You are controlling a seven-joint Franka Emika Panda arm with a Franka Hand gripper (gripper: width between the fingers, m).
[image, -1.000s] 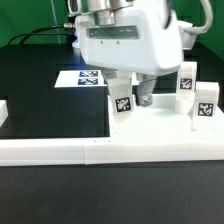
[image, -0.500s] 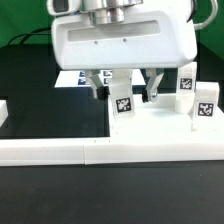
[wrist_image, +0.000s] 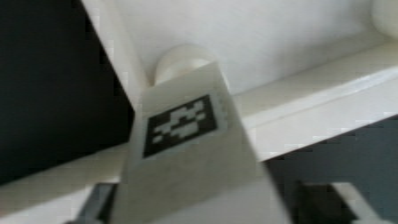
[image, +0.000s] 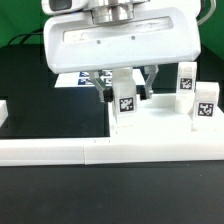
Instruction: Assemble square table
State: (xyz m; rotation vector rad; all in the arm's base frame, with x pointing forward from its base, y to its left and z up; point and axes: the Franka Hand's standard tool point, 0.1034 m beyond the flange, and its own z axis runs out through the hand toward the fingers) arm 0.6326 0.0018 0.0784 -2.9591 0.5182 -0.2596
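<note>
The square table's white top slab (image: 160,128) lies flat on the exterior view's right. A white tagged leg (image: 125,101) stands upright near its left corner. My gripper (image: 127,92) straddles this leg from above, one finger (image: 106,90) on each side. In the wrist view the leg (wrist_image: 182,130) fills the space between the fingertips (wrist_image: 100,206), and a dark gap still shows beside one of them. The gripper (wrist_image: 214,205) is open around the leg, its jaws fairly wide. Two more tagged legs (image: 186,80) (image: 205,104) stand at the slab's right.
A long low white border wall (image: 55,152) runs along the front. The marker board (image: 72,78) lies on the black table behind the gripper. A white block (image: 3,110) sits at the exterior view's left edge.
The gripper has kept its height and place over the leg. Its fingers have moved away from the leg's sides. The leg has shifted slightly to the right.
</note>
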